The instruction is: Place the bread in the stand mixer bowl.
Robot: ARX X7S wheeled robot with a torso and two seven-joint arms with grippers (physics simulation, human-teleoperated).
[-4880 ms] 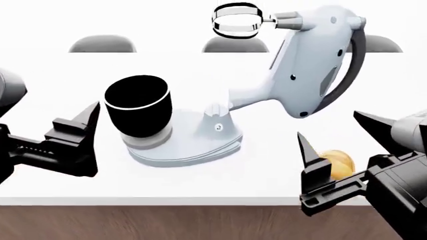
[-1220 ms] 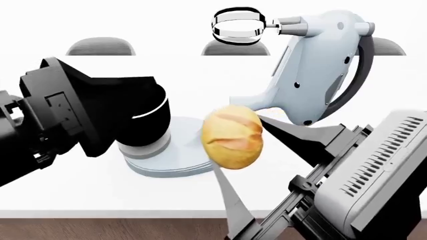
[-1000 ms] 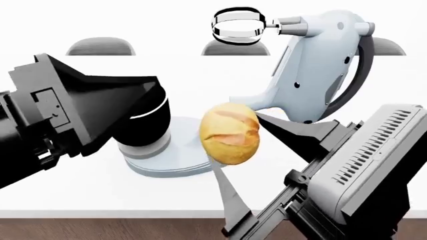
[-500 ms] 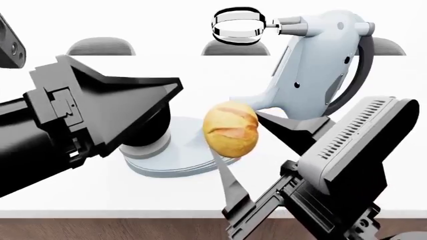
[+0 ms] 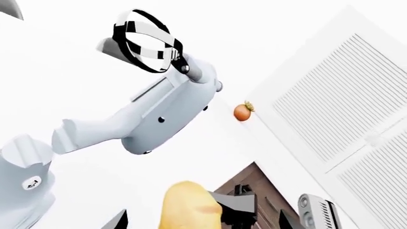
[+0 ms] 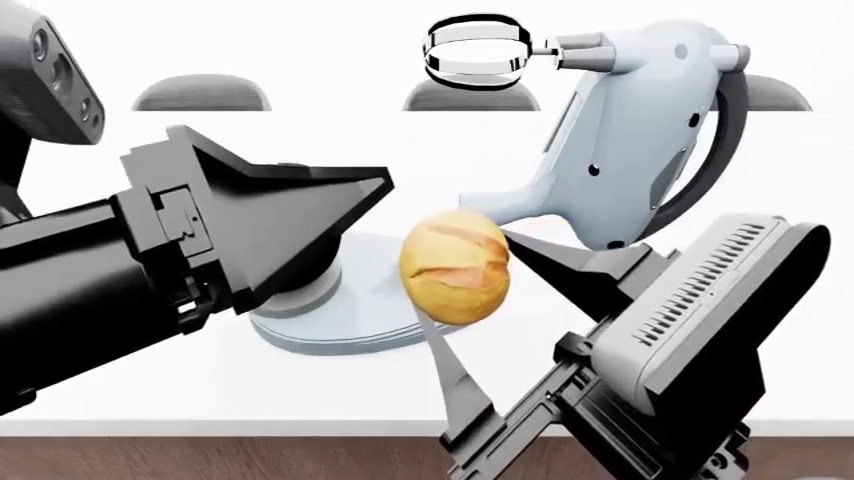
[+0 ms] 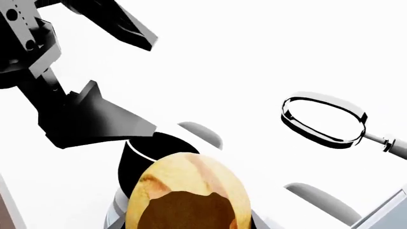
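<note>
The bread (image 6: 457, 267) is a golden-brown roll held in the air in front of the mixer base, and my right gripper (image 6: 462, 276) is shut on it. In the right wrist view the bread (image 7: 188, 188) hangs just in front of the black stand mixer bowl (image 7: 148, 155), whose thin white rim shows. My left gripper (image 6: 367, 195) reaches in from the left and hides nearly all of the bowl in the head view. It stands open, its tip a short way left of the roll. The left wrist view shows the bread (image 5: 188, 210) between the spread finger tips, not touched.
The pale grey-blue mixer body (image 6: 627, 130) is tilted back, with the chrome ring attachment (image 6: 474, 45) at its head. Its base plate (image 6: 360, 325) lies under the bread. A louvred white door (image 5: 343, 95) and a small orange object (image 5: 241, 112) show in the left wrist view.
My left gripper has pushed further right across the bowl, towards the bread. The right gripper has kept the roll at nearly the same spot, while its arm housing shifted left.
</note>
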